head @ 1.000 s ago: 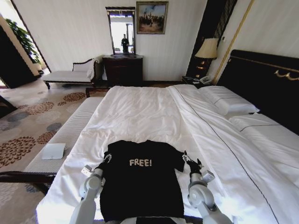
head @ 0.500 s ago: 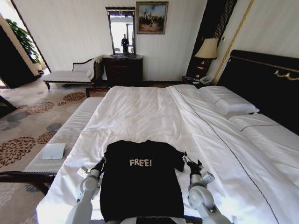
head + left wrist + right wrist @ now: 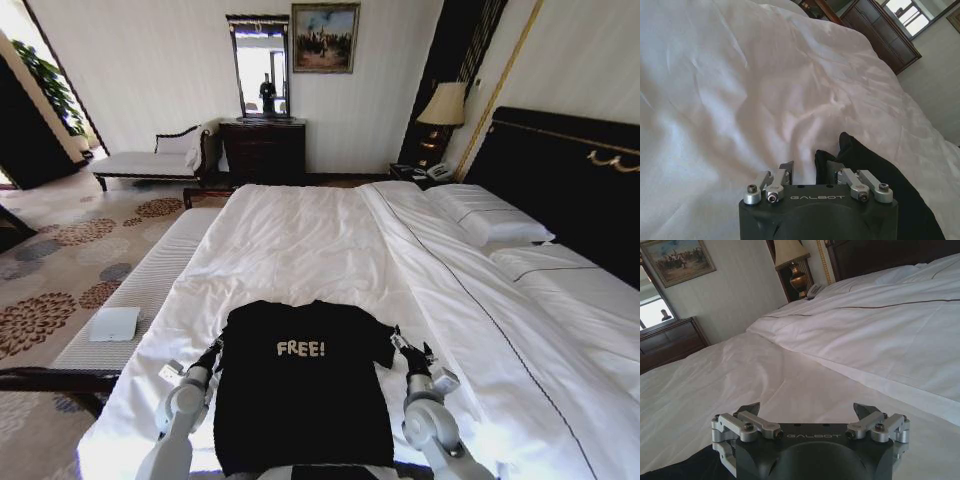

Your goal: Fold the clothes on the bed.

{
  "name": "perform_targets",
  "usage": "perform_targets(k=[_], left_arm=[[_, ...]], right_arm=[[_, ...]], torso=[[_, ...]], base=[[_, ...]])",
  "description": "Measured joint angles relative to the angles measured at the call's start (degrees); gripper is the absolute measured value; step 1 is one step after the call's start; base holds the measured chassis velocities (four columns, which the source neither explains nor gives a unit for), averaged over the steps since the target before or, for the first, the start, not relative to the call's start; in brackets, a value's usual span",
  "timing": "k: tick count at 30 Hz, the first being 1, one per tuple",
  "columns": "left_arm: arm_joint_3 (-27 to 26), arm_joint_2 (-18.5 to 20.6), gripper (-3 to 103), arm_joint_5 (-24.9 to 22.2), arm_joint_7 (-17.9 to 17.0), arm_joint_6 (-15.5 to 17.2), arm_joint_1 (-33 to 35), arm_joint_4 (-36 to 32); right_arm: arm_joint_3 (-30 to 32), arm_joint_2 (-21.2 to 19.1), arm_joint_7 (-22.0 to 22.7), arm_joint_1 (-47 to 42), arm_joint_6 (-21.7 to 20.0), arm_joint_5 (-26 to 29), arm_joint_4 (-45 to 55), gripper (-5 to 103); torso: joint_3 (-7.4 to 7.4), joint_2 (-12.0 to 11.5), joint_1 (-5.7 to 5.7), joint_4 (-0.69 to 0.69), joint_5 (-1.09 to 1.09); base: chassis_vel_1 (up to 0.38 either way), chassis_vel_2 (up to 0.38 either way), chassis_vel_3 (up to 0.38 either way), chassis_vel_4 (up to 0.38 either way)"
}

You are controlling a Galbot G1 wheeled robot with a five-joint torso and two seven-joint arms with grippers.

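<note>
The black T-shirt with pale "FREE!" lettering lies flat and face up on the near end of the white bed. My left gripper sits just off the shirt's left sleeve. In the left wrist view this gripper is open by a narrow gap, white sheet shows between the fingers, and the sleeve's edge lies at one fingertip. My right gripper rests beside the right sleeve. It stands wide open over the white sheet, with a bit of black cloth at its side.
A long white bench runs along the bed's left side with a white flat item on it. Pillows and the dark headboard are at the right. A dresser, chaise and lamp stand beyond.
My left gripper has drawn back and to the left, from over the sleeve to just beside it. The right gripper and the shirt have stayed in place.
</note>
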Motion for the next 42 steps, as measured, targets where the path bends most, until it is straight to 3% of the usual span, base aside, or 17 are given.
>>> perform_targets(k=[2,5,8,9,16,19,20,22,25,26,27,28,31,32,38,40,42], left_arm=[[0.01,0.00,44,-0.01,0.00,0.00,-0.08,0.00],[0.10,-0.09,61,-0.20,-0.02,-0.01,-0.57,-0.13],[0.17,-0.02,67,-0.29,-0.01,-0.01,-0.59,-0.23],[0.22,0.03,75,-0.28,0.00,-0.01,-0.56,-0.18],[0.14,-0.38,51,0.13,0.18,-0.54,-0.37,0.74],[-0.19,-0.41,46,-0.02,0.36,-0.62,-0.26,0.57],[-0.54,-0.38,35,-0.23,0.78,-0.76,-0.07,0.40],[-0.64,-0.36,35,-0.28,0.90,-0.80,0.00,0.37],[-0.89,-0.29,19,-0.43,1.16,-0.87,0.37,0.59],[-0.89,-0.29,19,-0.43,1.16,-0.87,0.37,0.59],[-0.74,-0.29,11,-0.36,1.17,-0.88,0.43,0.84],[-0.61,-0.33,11,-0.31,1.18,-0.88,0.43,0.98],[0.83,-1.26,33,0.62,1.17,-0.88,-0.54,1.44],[0.83,-1.26,33,0.62,1.17,-0.88,-0.54,1.44],[1.43,-1.57,60,0.74,1.15,-0.72,-1.08,0.96],[1.44,-1.57,60,0.75,1.15,-0.72,-1.10,1.11],[1.45,-1.54,71,0.86,1.15,-0.74,-1.08,1.45]], right_arm=[[-0.03,0.03,0.01,0.04,0.00,-0.01,0.02,100],[-0.14,0.16,0.04,0.08,-0.04,-0.12,0.08,100],[-0.16,0.21,0.05,0.02,-0.06,-0.21,0.08,100],[-0.16,0.22,0.05,0.01,-0.06,-0.24,0.07,100],[-0.16,0.39,0.06,-0.09,-0.06,-0.49,-0.24,100],[-0.18,0.43,0.06,-0.09,-0.06,-0.54,-0.28,100],[-0.21,0.46,0.06,-0.11,-0.06,-0.63,-0.37,100],[-0.22,0.46,0.06,-0.12,-0.06,-0.68,-0.42,100],[-0.40,0.58,0.06,-0.12,-0.06,-1.05,-0.71,100],[-0.40,0.58,0.06,-0.12,-0.06,-1.05,-0.71,100],[-0.44,0.64,0.06,-0.13,-0.06,-1.12,-0.72,100],[-0.47,0.67,0.06,-0.13,-0.06,-1.16,-0.73,100],[-0.38,0.74,0.06,-0.53,0.01,-1.47,-0.70,100],[-0.38,0.74,0.06,-0.53,0.01,-1.47,-0.70,100],[-0.14,0.75,0.04,-1.16,0.33,-1.93,-0.70,100],[-0.14,0.81,0.04,-1.16,0.36,-1.98,-0.71,100],[-0.14,0.97,0.04,-1.14,0.41,-2.18,-0.80,100]], torso=[[0.00,0.00,0.00,0.00,0.00],[0.00,0.00,0.00,-0.01,0.00],[0.00,0.00,0.00,0.00,0.01],[0.00,0.00,0.00,0.00,0.01],[0.00,0.00,0.00,-0.01,0.00],[0.00,0.00,0.00,0.00,0.01],[0.00,0.00,0.00,0.00,0.00],[0.00,0.00,0.00,0.00,0.00],[0.00,0.00,0.00,0.00,0.00],[0.00,0.00,0.00,0.00,0.00],[0.00,0.00,0.00,0.00,0.01],[0.00,0.00,0.00,0.00,0.01],[0.00,0.00,0.00,0.00,0.00],[0.00,0.00,0.00,0.00,0.00],[0.00,0.00,0.00,-0.01,0.00],[0.00,0.00,0.00,-0.01,0.01],[0.00,0.00,0.00,-0.01,0.00]], base=[[0.000,0.000,0.000,0.000],[0.000,0.000,0.000,0.000],[0.000,0.000,0.000,0.000],[0.000,0.000,0.000,0.000],[0.000,0.000,0.000,0.000],[0.000,0.000,0.000,0.000],[0.000,0.000,0.000,0.000],[0.000,0.000,0.000,0.000],[0.000,0.000,0.000,0.000],[0.000,0.000,0.000,0.000],[0.000,0.000,0.000,0.000],[0.000,0.000,0.000,0.000],[0.000,0.000,0.000,0.000],[0.000,0.000,0.000,0.000],[0.000,0.000,0.000,0.000],[0.000,0.000,0.000,0.000],[0.000,0.000,0.000,0.000]])
